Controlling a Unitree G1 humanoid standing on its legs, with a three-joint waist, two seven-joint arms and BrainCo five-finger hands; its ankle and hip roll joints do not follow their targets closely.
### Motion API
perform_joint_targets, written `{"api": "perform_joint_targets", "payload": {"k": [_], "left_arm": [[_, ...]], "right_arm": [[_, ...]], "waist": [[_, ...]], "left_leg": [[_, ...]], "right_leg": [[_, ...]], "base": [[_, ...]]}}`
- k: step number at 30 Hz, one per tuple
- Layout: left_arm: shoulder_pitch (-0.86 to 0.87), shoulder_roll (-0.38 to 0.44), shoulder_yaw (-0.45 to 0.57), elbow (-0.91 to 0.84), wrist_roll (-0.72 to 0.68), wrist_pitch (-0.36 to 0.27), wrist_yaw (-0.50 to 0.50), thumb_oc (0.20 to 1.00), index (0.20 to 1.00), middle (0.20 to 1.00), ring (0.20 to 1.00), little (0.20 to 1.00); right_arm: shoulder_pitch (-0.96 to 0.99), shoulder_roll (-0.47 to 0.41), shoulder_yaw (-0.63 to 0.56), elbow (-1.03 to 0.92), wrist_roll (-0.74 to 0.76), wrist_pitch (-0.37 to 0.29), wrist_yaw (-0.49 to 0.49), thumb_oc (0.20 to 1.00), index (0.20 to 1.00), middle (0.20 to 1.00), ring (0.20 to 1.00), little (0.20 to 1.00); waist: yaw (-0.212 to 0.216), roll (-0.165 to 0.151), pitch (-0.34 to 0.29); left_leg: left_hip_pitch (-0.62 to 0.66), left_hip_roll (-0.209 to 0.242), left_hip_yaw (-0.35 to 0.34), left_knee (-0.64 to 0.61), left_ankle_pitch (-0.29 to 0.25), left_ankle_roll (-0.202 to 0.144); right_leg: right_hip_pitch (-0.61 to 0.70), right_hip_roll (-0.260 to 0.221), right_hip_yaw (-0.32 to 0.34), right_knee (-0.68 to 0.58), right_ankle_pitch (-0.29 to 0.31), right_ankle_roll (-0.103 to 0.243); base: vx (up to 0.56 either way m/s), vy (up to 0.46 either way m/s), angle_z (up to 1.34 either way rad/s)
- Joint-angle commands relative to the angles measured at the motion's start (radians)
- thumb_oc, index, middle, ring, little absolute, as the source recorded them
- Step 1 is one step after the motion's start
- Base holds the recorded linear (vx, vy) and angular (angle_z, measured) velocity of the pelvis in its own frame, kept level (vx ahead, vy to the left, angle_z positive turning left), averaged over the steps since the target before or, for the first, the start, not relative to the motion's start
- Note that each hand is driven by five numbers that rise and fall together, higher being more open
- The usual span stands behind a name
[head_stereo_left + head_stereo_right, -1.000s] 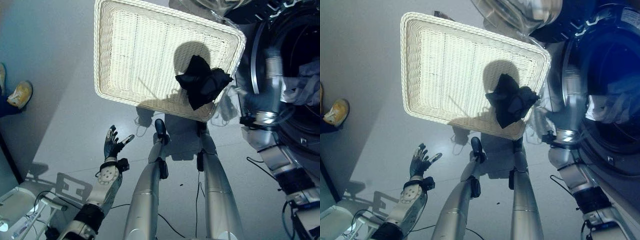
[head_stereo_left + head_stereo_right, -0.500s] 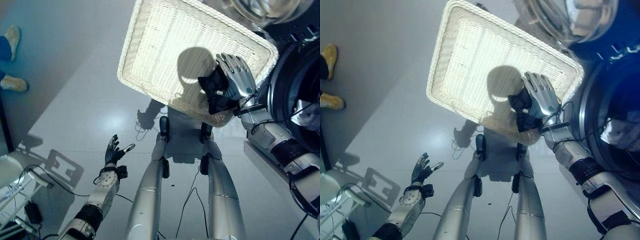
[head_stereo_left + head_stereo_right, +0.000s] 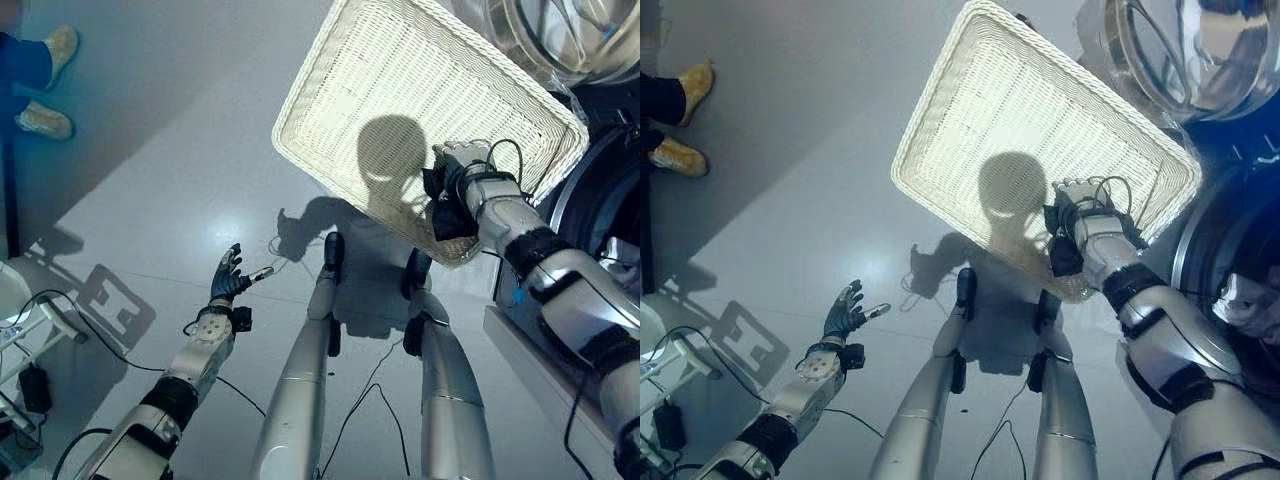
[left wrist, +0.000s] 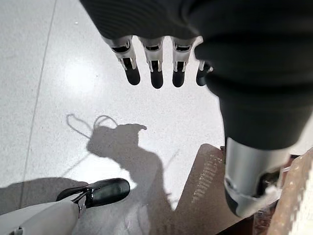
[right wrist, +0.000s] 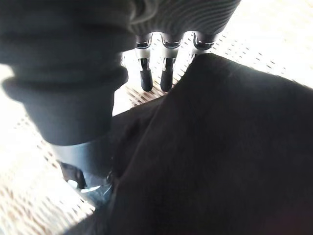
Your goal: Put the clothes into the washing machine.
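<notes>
A black cloth [image 3: 447,218] lies bunched in the near right corner of the white wicker basket [image 3: 400,70] on the floor. My right hand [image 3: 468,170] rests on top of it, palm down. In the right wrist view the black cloth [image 5: 220,147] lies under the palm, and the fingers [image 5: 146,78] reach straight past its edge onto the wicker, so the hand is open. My left hand [image 3: 228,285] hovers open over the bare floor at the lower left, and its fingers [image 4: 154,73] are straight with nothing in them. The washing machine [image 3: 605,190] stands to the right of the basket.
The machine's round glass door [image 3: 560,35] stands swung open beyond the basket's far right corner. Light-coloured clothes [image 3: 1250,305] lie inside the drum. A person's shoes [image 3: 45,120] are on the floor at the far left.
The camera has swung, so the whole scene has shifted. My right hand came out of the drum and is now down on the black cloth. The left hand has stayed open.
</notes>
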Motion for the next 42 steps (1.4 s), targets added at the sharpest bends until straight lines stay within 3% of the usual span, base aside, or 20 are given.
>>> {"api": "perform_joint_targets", "payload": {"k": [1,5,6,7,8,11,14,17,19,23,27,28,30,32,34,36,42], "left_arm": [[-0.018,-0.006,-0.009,-0.022,0.007,0.018,0.003,1.0,1.0,1.0,1.0,1.0],[-0.024,-0.009,-0.015,-0.035,0.008,0.029,0.001,1.0,1.0,1.0,1.0,1.0],[-0.025,-0.008,-0.016,-0.036,0.006,0.029,0.001,1.0,1.0,1.0,1.0,1.0],[-0.025,-0.008,-0.017,-0.036,0.005,0.029,0.002,1.0,1.0,1.0,1.0,1.0],[-0.027,-0.012,-0.02,-0.043,0.006,0.034,0.005,1.0,1.0,1.0,1.0,1.0],[-0.028,-0.017,-0.024,-0.043,0.008,0.035,0.006,1.0,1.0,1.0,1.0,1.0],[-0.031,-0.02,-0.028,-0.05,0.011,0.046,0.012,1.0,1.0,1.0,1.0,1.0],[-0.03,-0.015,-0.026,-0.053,0.016,0.052,0.013,1.0,1.0,1.0,1.0,1.0],[-0.031,-0.015,-0.026,-0.05,0.018,0.052,0.014,1.0,1.0,1.0,1.0,1.0],[-0.026,-0.011,-0.025,-0.06,0.022,0.051,0.031,1.0,1.0,1.0,1.0,1.0],[-0.026,-0.005,-0.023,-0.064,0.024,0.057,0.038,1.0,1.0,1.0,1.0,1.0],[-0.017,0.006,-0.015,-0.076,0.024,0.064,0.048,1.0,1.0,1.0,1.0,1.0],[-0.01,0.011,-0.011,-0.082,0.023,0.067,0.052,1.0,1.0,1.0,1.0,1.0],[0.029,0.013,0.008,-0.105,0.031,0.063,0.069,1.0,1.0,1.0,1.0,1.0],[0.041,0.013,0.015,-0.111,0.029,0.06,0.075,1.0,1.0,1.0,1.0,1.0],[0.076,-0.007,0.033,-0.108,0.034,0.039,0.083,1.0,1.0,1.0,1.0,1.0],[0.105,-0.057,0.044,-0.067,0.034,-0.012,0.092,1.0,1.0,1.0,1.0,1.0]], "right_arm": [[0.14,-0.051,0.034,0.202,-0.064,0.119,0.289,1.0,1.0,1.0,1.0,1.0],[0.144,-0.041,0.015,0.263,-0.167,0.128,0.439,1.0,1.0,1.0,1.0,1.0],[0.145,-0.041,0.015,0.269,-0.173,0.125,0.449,0.95,0.95,0.95,0.95,0.95],[0.146,-0.041,0.014,0.273,-0.178,0.122,0.456,0.815,0.815,0.815,0.815,0.815],[0.153,-0.038,0.005,0.287,-0.187,0.106,0.479,0.2,0.2,0.2,0.2,0.2],[0.156,-0.034,-0.005,0.298,-0.171,0.082,0.488,0.2,0.2,0.2,0.2,0.2],[0.162,-0.032,-0.025,0.297,-0.108,0.051,0.362,0.2,0.2,0.2,0.2,0.2],[0.159,-0.039,-0.05,0.276,0.013,0.001,0.175,0.2,0.2,0.2,0.2,0.2],[0.157,-0.041,-0.057,0.268,0.044,-0.015,0.117,0.2,0.2,0.2,0.2,0.2],[0.144,-0.06,-0.084,0.215,0.189,-0.099,-0.093,0.2,0.2,0.2,0.2,0.2],[0.126,-0.075,-0.097,0.177,0.276,-0.133,-0.174,0.2,0.2,0.2,0.2,0.2],[0.118,-0.099,-0.106,0.103,0.371,-0.144,-0.234,0.2,0.2,0.2,0.2,0.2],[0.118,-0.113,-0.113,0.055,0.42,-0.135,-0.249,0.2,0.2,0.2,0.2,0.2],[0.151,-0.15,-0.154,-0.129,0.649,-0.131,-0.315,0.2,0.2,0.2,0.2,0.2],[0.175,-0.157,-0.185,-0.201,0.738,-0.13,-0.331,0.2,0.2,0.2,0.2,0.2],[0.252,-0.143,-0.302,-0.332,0.972,-0.188,-0.356,0.2,0.2,0.2,0.2,0.2],[0.417,-0.032,-0.507,-0.449,1.398,-0.362,-0.303,0.2,0.2,0.2,0.2,0.2]], "waist": [[0.04,0.076,0.012],[0.045,0.088,0.012],[0.045,0.09,0.012],[0.045,0.091,0.012],[0.045,0.095,0.012],[0.044,0.099,0.012],[0.039,0.098,0.012],[0.031,0.088,0.012],[0.028,0.083,0.012],[0.016,0.065,0.012],[0.01,0.055,0.012],[0.002,0.043,0.012],[-0.003,0.039,0.012],[-0.02,0.027,0.012],[-0.027,0.023,0.012],[-0.047,0.018,0.012],[-0.08,0.018,0.012]], "left_leg": [[-0.031,-0.088,0.076,0.011,-0.043,0.022],[-0.029,-0.093,0.068,0.011,-0.041,0.023],[-0.029,-0.093,0.067,0.012,-0.041,0.023],[-0.029,-0.094,0.067,0.013,-0.041,0.023],[-0.028,-0.095,0.066,0.013,-0.041,0.025],[-0.026,-0.096,0.065,0.017,-0.041,0.025],[-0.022,-0.097,0.067,0.024,-0.044,0.025],[-0.013,-0.094,0.07,0.026,-0.048,0.024],[-0.01,-0.093,0.073,0.029,-0.05,0.024],[-0.005,-0.086,0.084,0.027,-0.053,0.024],[-0.001,-0.082,0.089,0.025,-0.055,0.025],[-0.001,-0.078,0.096,0.027,-0.058,0.025],[0.002,-0.076,0.099,0.025,-0.059,0.024],[0.008,-0.072,0.109,0.021,-0.063,0.024],[0.01,-0.071,0.112,0.021,-0.065,0.024],[0.018,-0.068,0.124,0.023,-0.071,0.022],[0.038,-0.065,0.146,0.025,-0.081,0.02]], "right_leg": [[-0.012,0.026,-0.031,-0.033,-0.004,0.061],[-0.014,0.024,-0.029,-0.028,-0.006,0.057],[-0.014,0.024,-0.028,-0.028,-0.006,0.057],[-0.015,0.024,-0.028,-0.027,-0.006,0.057],[-0.017,0.024,-0.026,-0.025,-0.007,0.054],[-0.017,0.025,-0.022,-0.022,-0.009,0.052],[-0.014,0.029,-0.018,-0.021,-0.009,0.048],[-0.004,0.033,-0.016,-0.03,-0.002,0.051],[-0.002,0.034,-0.015,-0.032,0.001,0.052],[0.003,0.039,-0.013,-0.046,0.017,0.058],[0.007,0.042,-0.012,-0.052,0.024,0.061],[0.006,0.045,-0.01,-0.053,0.028,0.064],[0.007,0.047,-0.009,-0.055,0.03,0.065],[0.007,0.053,0.0,-0.06,0.033,0.066],[0.006,0.055,0.004,-0.06,0.032,0.065],[0.007,0.065,0.02,-0.055,0.024,0.062],[0.011,0.078,0.049,-0.049,0.012,0.057]], "base": [[0.01,-0.015,0.16],[0.01,-0.016,0.11],[0.01,-0.015,0.06],[0.01,-0.01,0.07],[0.01,-0.009,0.1],[0.01,-0.013,0.09],[0.01,-0.03,0.08],[-0.01,-0.046,0.01],[-0.01,-0.032,-0.04],[-0.02,-0.036,-0.05],[-0.01,-0.025,-0.1],[-0.01,-0.019,-0.06],[-0.01,-0.001,-0.08],[-0.01,0.035,-0.08],[-0.01,0.045,-0.19],[0.0,0.131,-0.21],[0.0,0.1,-0.25]]}}
